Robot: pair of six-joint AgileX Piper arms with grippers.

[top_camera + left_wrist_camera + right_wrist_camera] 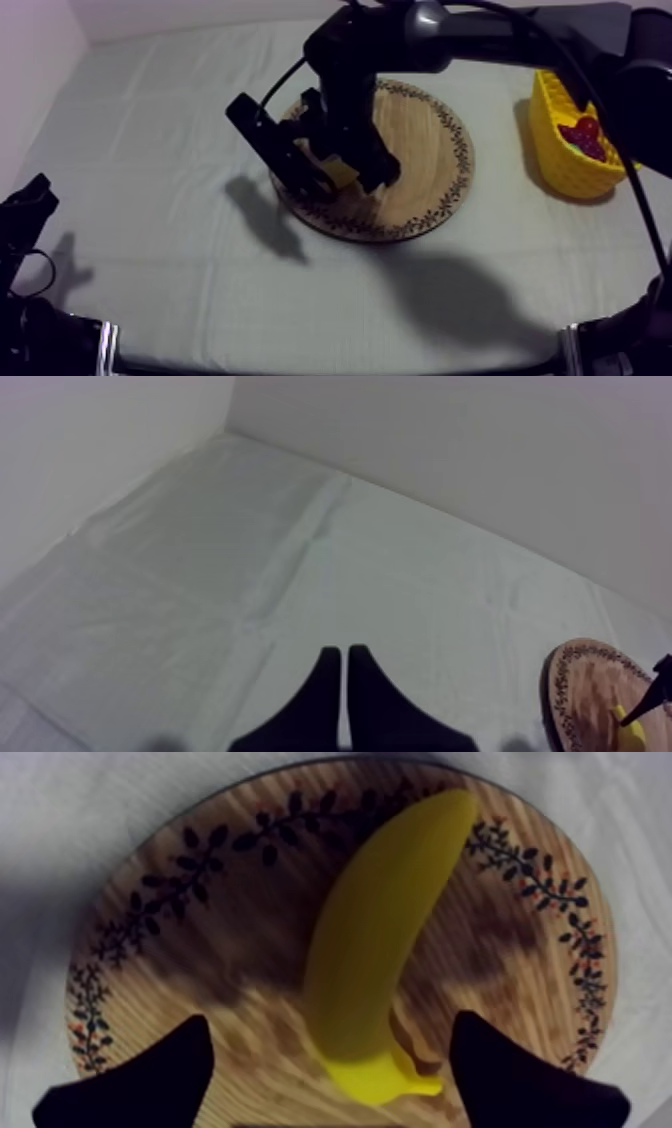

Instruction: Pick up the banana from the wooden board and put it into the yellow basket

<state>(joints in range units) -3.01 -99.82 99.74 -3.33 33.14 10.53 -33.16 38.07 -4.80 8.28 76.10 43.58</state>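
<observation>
Robot lab, cloth-covered table (150,270), bare white walls (470,436)

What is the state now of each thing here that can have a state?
banana: lying on the wooden board, not gripped.
wooden board: lying flat, bearing the banana.
yellow basket: upright, a small red fruit inside.
left gripper: shut, holding nothing.
right gripper: open, straddling the banana.

A grey-white cloth (150,150) covers the table, meeting plain pale walls (450,436) at a back corner.
</observation>
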